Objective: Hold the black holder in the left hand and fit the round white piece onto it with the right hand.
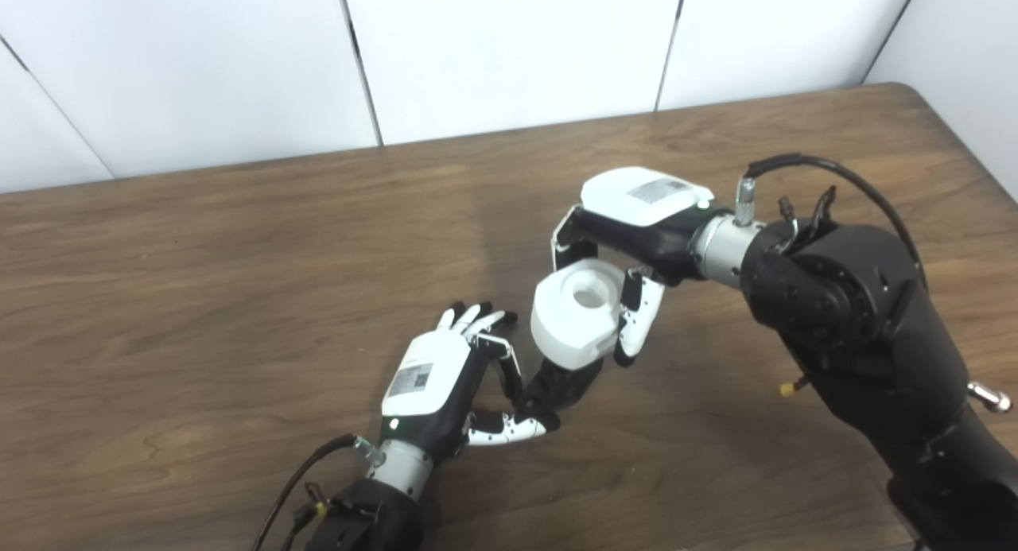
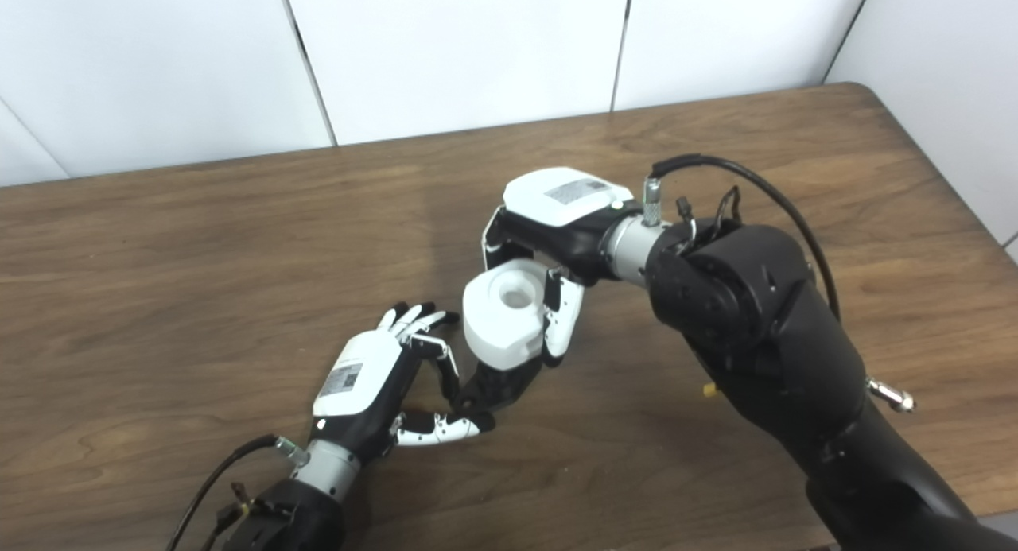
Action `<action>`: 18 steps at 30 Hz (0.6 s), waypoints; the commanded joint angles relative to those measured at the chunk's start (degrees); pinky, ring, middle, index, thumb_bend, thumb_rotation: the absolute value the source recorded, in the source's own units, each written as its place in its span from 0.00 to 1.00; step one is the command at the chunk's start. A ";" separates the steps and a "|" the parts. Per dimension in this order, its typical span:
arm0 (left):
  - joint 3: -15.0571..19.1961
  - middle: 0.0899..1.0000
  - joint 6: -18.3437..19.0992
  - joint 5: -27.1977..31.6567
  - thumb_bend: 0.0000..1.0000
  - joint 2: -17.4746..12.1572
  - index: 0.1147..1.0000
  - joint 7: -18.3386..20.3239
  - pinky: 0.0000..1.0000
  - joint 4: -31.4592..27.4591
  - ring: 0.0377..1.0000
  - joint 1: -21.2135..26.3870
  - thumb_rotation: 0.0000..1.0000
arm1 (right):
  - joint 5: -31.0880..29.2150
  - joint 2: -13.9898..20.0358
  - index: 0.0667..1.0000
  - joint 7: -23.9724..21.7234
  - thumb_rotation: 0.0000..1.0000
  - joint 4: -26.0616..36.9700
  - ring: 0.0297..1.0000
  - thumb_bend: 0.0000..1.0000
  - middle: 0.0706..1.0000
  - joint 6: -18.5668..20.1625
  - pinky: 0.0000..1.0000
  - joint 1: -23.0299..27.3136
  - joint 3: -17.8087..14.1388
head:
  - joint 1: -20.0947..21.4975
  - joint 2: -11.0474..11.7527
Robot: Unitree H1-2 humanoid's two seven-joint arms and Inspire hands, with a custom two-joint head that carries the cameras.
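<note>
Misalignment looks the likeliest trouble: the round white plastic piece with a central bore [image 1: 579, 312], gripped in the right hand [image 1: 628, 233], sits atop the small black holder [image 1: 561, 384], at one o'clock of the left hand [image 1: 445, 384]. That hand pinches the holder only at its fingertips above the brown wooden table [image 1: 199, 296], so I reckon a skewed push could twist it loose.

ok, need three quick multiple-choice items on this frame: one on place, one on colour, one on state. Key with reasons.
1. Where is the round white piece?
A. flat on the table
B. directly over the black holder
C. beside the wall

2. What colour is the table?
A. brown wood
B. grey
C. white

3. What is the right hand doing?
A. open, holding nothing
B. shut on nothing
C. shut on the white piece

Key: B, the piece sits right over the holder held by the left hand; A, wood grain shows; C, fingers flank the piece.
</note>
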State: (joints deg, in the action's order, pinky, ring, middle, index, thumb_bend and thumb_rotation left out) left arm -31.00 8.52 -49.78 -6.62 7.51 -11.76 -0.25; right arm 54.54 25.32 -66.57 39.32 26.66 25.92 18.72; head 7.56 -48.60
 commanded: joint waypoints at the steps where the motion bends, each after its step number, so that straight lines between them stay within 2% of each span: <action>1: -1.19 0.86 0.51 -0.59 0.51 0.57 0.42 2.49 1.00 0.54 0.94 0.15 0.05 | 0.28 0.43 0.47 -4.84 0.01 1.19 0.63 0.53 0.42 0.11 0.93 1.24 -0.61 | 0.08 -0.07; 6: -1.44 0.86 0.86 -1.55 0.51 0.53 0.42 2.89 1.00 0.44 0.94 0.56 0.05 | -0.05 -0.07 0.47 -5.87 0.01 1.68 0.59 0.53 0.42 0.17 0.92 1.09 -0.80 | 0.08 -0.32; 12: -1.62 0.86 1.32 -2.51 0.51 0.46 0.42 3.43 1.00 0.37 0.94 0.87 0.06 | -0.54 0.31 0.45 -6.12 0.01 2.04 0.63 0.53 0.45 0.19 0.96 0.88 -0.29 | -0.07 -0.56; 18: -1.51 0.85 1.38 -2.41 0.51 0.57 0.42 3.71 1.00 0.41 0.95 1.05 0.06 | -0.13 0.83 0.47 -6.13 0.01 1.96 0.59 0.53 0.42 0.21 0.95 0.81 0.97 | 0.02 -0.86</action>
State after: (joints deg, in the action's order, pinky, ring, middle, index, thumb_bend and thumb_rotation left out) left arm -31.38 9.47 -51.14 -6.47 9.11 -12.02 0.60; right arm 54.02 25.22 -66.58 39.55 26.68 25.20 19.62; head 7.56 -49.39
